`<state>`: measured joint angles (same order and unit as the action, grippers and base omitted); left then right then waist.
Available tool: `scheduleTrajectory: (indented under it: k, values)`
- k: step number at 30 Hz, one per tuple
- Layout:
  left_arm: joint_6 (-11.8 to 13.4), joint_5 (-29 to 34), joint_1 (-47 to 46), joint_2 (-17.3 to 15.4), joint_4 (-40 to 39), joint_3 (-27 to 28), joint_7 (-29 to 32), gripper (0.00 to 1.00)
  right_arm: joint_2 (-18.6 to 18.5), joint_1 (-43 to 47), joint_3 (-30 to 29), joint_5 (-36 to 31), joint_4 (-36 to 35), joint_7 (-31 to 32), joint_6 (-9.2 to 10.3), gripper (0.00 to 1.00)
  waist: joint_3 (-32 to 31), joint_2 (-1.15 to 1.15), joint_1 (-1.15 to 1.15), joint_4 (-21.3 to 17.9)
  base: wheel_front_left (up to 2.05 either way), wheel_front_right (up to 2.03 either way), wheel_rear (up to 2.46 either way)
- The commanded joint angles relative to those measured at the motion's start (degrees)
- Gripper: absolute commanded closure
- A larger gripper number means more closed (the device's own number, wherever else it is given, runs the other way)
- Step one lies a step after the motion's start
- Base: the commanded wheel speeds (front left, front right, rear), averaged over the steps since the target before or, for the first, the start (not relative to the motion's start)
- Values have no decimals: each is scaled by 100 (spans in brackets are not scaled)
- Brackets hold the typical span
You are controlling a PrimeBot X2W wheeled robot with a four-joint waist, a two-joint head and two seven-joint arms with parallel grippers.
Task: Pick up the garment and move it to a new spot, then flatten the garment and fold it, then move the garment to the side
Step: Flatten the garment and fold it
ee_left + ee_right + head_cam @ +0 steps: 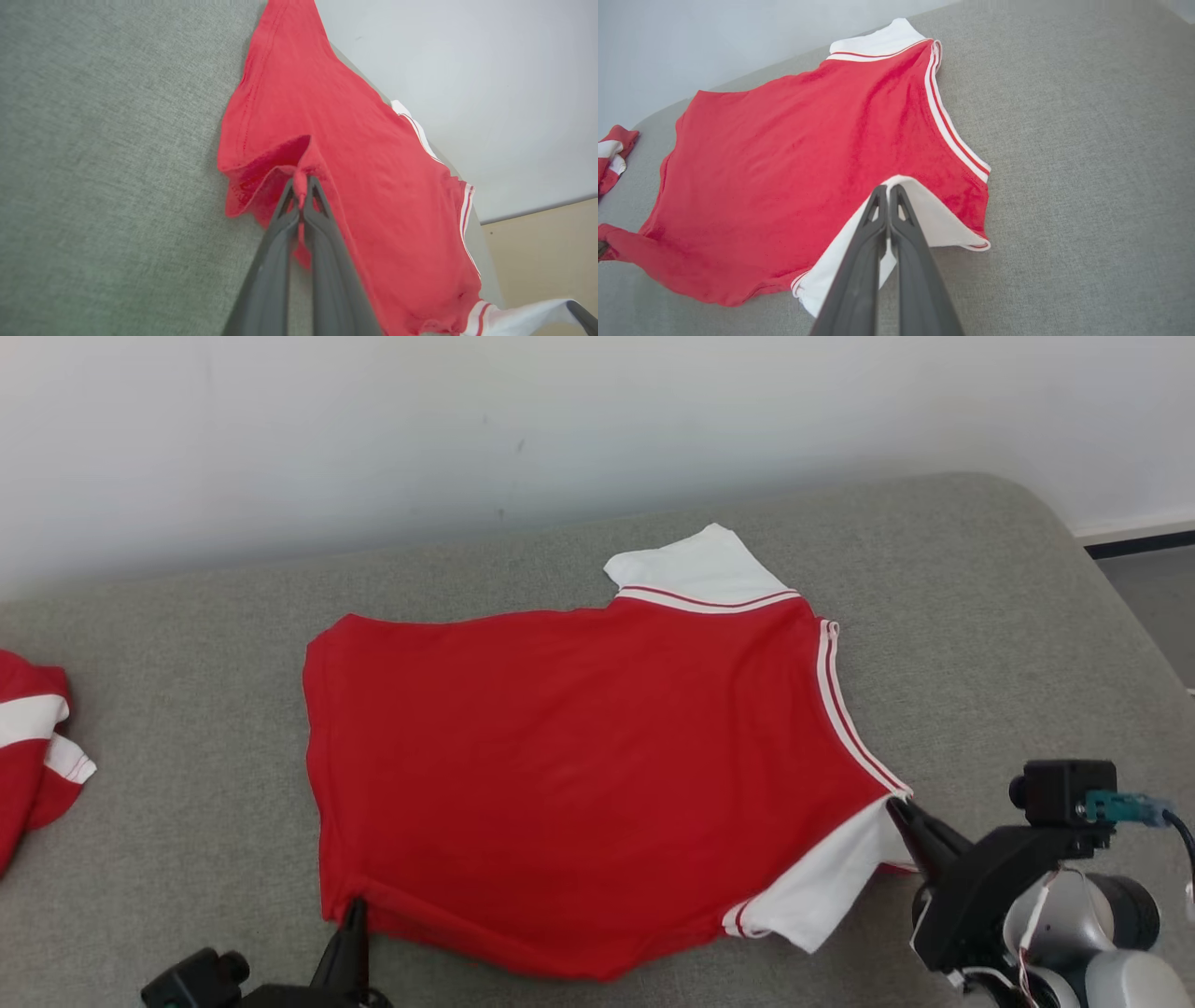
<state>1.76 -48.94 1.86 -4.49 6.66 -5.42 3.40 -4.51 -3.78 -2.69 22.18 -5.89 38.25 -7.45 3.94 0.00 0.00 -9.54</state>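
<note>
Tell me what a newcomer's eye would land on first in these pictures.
The red fabric shirt with white sleeves, spread across the middle of the grey upholstered surface, stands out first. The left gripper is shut on its near hem corner and the right gripper on its near white sleeve. A second crumpled red and white garment lies at the surface's left edge.

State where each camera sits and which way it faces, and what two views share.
Head view: high on the robot, facing forward and down at the red shirt on the grey pad; left gripper lower left, right gripper lower right.
Left wrist view: on the left wrist, looking along its jaws, shut on the shirt's hem.
Right wrist view: on the right wrist, looking along its jaws, shut on the white sleeve.
Shared: both wrist views show the same shirt from opposite ends.
</note>
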Motion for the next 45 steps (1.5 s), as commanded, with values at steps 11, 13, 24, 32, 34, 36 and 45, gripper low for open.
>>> scheduleTrajectory:
  k: [11,13,24,32,34,36,45]
  values:
    - [424,177,-1192,120,685,-147,-437,100,114,-1586,221,-370,1212,-1134,-5,100,710,0,0,272,0,0,0]
    - [494,197,-1323,122,790,-170,-464,100,117,-1764,180,-461,1366,-1398,-5,100,777,0,0,309,0,0,0]
    - [615,273,-1758,81,1066,-208,-515,100,156,-2239,-93,-932,2098,-2388,-5,100,1005,0,0,389,0,0,0]
    - [634,338,-1925,27,1116,-236,-543,100,165,-2423,-114,-843,2436,-2737,-5,100,1058,0,0,387,0,0,0]
    - [612,385,-1954,8,1094,-249,-601,73,164,-2460,-130,-758,2510,-2856,-5,100,1055,0,0,391,0,0,0]
    - [635,406,-1949,6,1095,-247,-662,0,166,-2479,-107,-743,2607,-2943,-5,0,1039,0,0,395,0,0,0]
    - [633,588,-1574,-143,1027,-337,-819,0,162,-2346,-151,-693,2676,-3090,-5,0,782,0,0,405,0,0,0]
